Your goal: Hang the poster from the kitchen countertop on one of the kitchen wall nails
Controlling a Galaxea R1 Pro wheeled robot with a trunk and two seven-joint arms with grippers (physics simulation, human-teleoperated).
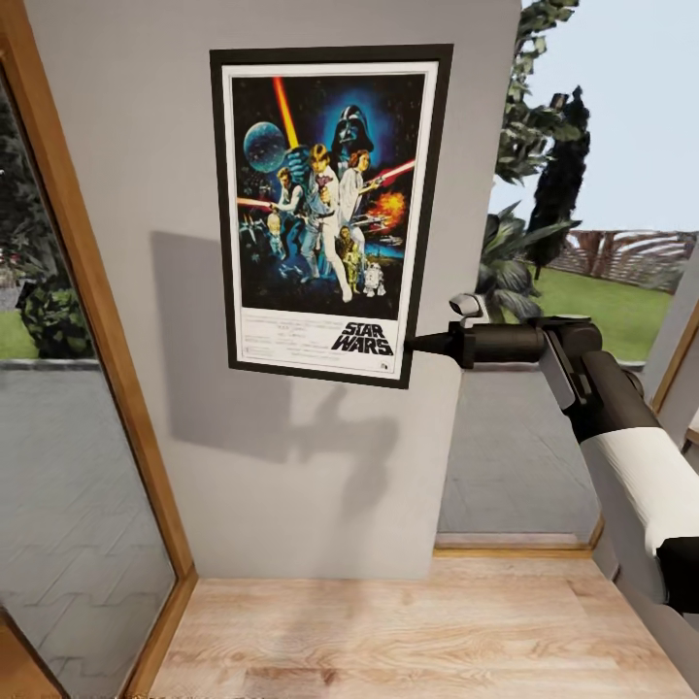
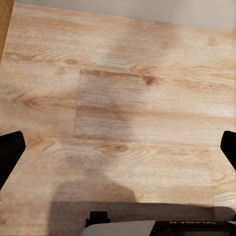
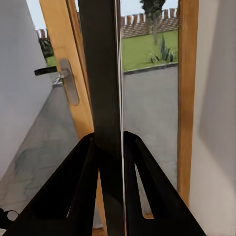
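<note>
in front of a plain grey wall (image 1: 291, 466) between two wood-framed glass panels, the poster (image 1: 325, 214) is held clear of the wall, nearly upright, its lower edge tipped slightly down toward the robot's right, while the right gripper (image 1: 419, 343) pinches the black frame at the lower right corner. the right wrist view looks straight along that frame edge (image 3: 105, 98), with the two dark fingers (image 3: 73, 191) pressed against either face of it, so the jaws are closed on the poster. a door handle (image 3: 66, 78) on the wooden door frame (image 3: 59, 49) shows beyond. the left gripper (image 2: 118, 147) hangs low over the wood floor (image 2: 123, 83), its dark fingertips (image 2: 10, 152) set far apart at the edges of the picture and holding nothing. no nail can be made out; if one is there, it is hidden behind the poster, and the frame is not yet resting on it. judged from this, the step in hand is carrying the held poster toward a nail. done well, that likely means bringing the frame to the wall, levelling the slight tilt, letting the weight settle downward before the fingers part, then opening slowly and backing the arm straight away along the frame's plane so a finger does not drag the corner. the risk is that the poster slides down the wall if it is let go unsupported.
</note>
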